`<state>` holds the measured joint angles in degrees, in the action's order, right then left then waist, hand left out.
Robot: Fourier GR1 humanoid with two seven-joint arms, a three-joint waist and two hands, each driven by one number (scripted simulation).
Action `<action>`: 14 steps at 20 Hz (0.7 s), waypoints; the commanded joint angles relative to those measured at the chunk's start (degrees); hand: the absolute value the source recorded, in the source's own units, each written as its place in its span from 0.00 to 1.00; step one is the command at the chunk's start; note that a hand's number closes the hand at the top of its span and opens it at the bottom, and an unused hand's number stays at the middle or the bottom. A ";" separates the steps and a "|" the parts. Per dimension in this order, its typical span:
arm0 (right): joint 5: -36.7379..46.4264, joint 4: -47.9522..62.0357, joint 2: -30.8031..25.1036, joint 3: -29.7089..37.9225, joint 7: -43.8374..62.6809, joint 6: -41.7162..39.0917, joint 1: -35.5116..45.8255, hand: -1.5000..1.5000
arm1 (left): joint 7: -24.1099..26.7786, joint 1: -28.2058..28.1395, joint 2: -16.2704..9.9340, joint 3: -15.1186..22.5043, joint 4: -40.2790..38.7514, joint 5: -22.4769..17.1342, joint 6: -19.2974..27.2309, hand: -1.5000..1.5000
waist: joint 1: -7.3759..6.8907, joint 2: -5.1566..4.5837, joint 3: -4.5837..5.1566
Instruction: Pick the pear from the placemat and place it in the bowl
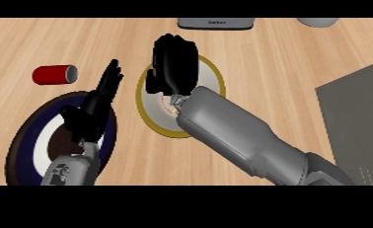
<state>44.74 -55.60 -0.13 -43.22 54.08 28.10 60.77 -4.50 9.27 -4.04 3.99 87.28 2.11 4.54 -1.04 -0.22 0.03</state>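
1. Hanging over the bowl [211, 71], the right hand [175, 61] shows only its black back, with the grey right forearm [241, 138] running up to it from the near right corner.
2. The bowl sits at the middle of the wooden counter [284, 54]. It has a mustard-yellow rim and a pale inside, and the hand and wrist cover most of that inside.
3. The pear does not show anywhere in the view. If it is under the right hand, the hand hides it, so its colour, shape and exact place cannot be told.
4. From this angle it cannot be told whether the right hand is closed on anything or spread.
5. The left hand [98, 103] is at the near left, spread and holding nothing, its fingers straight and pointing away and its thumb out to the left.
6. The left hand is above a round dark-blue plate [29, 133] that has a white ring and a brown centre.
7. A red can [55, 74] lies on its side on the counter, to the far left of that plate.
8. A dark grey placemat [350, 118] lies along the right edge, partly cut off by it.
9. At the far edge are a grey appliance [216, 23] and, further right, a pale grey object [318, 21], both only partly in view.
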 commanded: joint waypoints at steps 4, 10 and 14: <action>-10.37 4.85 0.13 6.74 -10.17 2.59 -6.15 1.00 | -1.03 2.59 1.61 0.44 -1.43 1.38 1.75 0.50 | 0.07 -0.15 -0.05; -21.38 7.40 0.13 9.68 -27.98 0.16 -9.04 0.00 | -1.03 1.12 -0.35 -0.96 -0.06 0.10 -0.35 0.50 | -0.38 -0.22 -0.05; -23.55 4.31 0.13 13.68 -35.98 3.84 -10.77 0.00 | -1.39 -0.43 1.63 1.15 1.57 2.36 1.92 0.50 | 0.35 -0.01 -0.07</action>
<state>24.19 -50.07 0.00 -32.85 26.34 30.72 51.54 -5.47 8.62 -3.31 4.68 88.97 3.15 4.96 -1.25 -0.33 -0.03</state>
